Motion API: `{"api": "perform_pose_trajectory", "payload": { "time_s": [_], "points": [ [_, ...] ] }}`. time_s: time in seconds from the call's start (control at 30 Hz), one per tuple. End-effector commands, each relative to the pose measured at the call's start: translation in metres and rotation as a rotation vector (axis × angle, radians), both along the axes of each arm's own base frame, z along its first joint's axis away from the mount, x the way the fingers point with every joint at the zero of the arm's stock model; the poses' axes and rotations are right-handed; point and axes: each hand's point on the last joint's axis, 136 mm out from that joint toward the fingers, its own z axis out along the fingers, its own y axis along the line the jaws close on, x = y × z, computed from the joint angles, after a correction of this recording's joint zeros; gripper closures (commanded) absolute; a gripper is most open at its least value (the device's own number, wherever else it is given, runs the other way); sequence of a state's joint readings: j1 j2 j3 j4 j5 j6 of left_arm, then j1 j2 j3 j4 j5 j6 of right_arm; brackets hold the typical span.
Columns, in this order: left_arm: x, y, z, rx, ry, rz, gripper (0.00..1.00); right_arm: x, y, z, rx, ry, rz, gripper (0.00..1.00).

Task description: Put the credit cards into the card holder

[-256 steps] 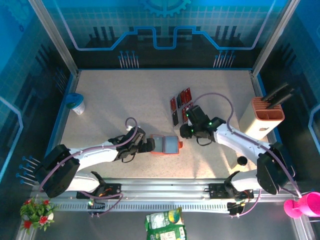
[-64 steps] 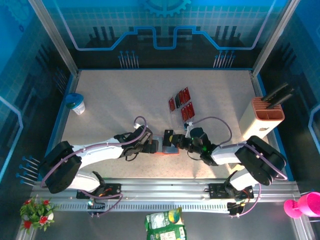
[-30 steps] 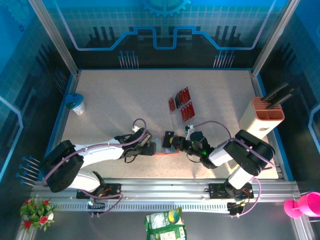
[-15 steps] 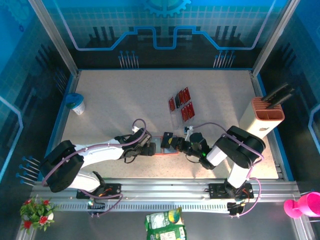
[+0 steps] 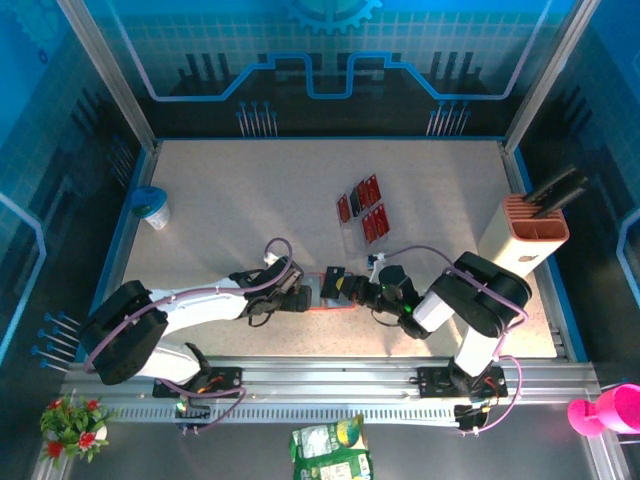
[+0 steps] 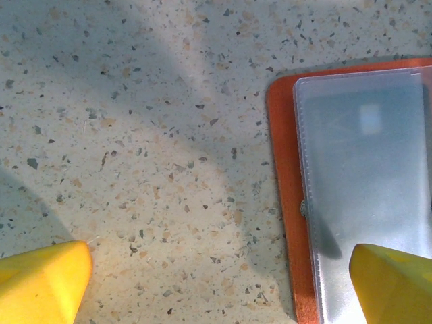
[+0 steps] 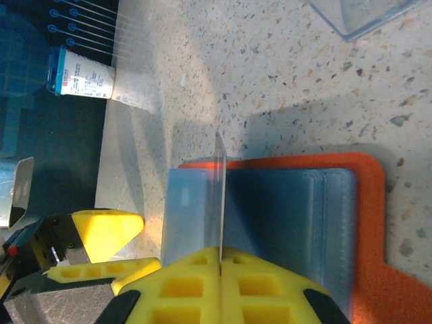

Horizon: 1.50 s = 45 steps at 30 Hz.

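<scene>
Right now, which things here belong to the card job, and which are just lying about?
Job:
- card holder
- loose cards
- card pinched in right claw
- left claw, open at the holder

Lying about:
- tool box
- white cup
- green packet
- pink cup
- flowers

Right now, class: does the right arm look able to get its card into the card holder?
Probably yes: the right gripper, shut on a card, hangs just over the open card holder, with nothing between them.
</scene>
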<state>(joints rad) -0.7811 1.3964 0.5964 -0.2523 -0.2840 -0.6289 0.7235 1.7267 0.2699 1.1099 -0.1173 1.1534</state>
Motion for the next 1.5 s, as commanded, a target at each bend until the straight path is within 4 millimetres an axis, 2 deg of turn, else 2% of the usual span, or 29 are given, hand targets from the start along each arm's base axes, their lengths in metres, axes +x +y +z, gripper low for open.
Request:
{"api": "perform_pose_trajectory", "payload": {
  "time_s": [0.0, 0.57, 1.1, 1.33, 1.47],
  "points": [
    [-0.006, 0.007, -0.01, 0.029, 0.018, 0.01, 0.01, -0.008, 0.003, -0.005, -0.063, 0.013, 0.044, 1.0],
    [-0.007, 0.008, -0.012, 0.026, 0.018, 0.013, 0.01, -0.015, 0.014, -0.01, -0.106, 0.045, 0.096, 1.0],
    [-0.008, 0.01, -0.013, 0.024, 0.012, 0.022, 0.01, -0.015, 0.015, -0.015, -0.109, 0.039, 0.065, 1.0],
    [-0.009, 0.031, -0.009, 0.04, -0.025, 0.132, 0.01, -0.013, 0.008, -0.011, -0.117, 0.023, 0.04, 1.0],
    [-0.011, 0.033, -0.01, 0.043, -0.021, 0.135, 0.01, -0.012, 0.006, -0.006, -0.13, 0.012, 0.04, 1.0]
  ]
}}
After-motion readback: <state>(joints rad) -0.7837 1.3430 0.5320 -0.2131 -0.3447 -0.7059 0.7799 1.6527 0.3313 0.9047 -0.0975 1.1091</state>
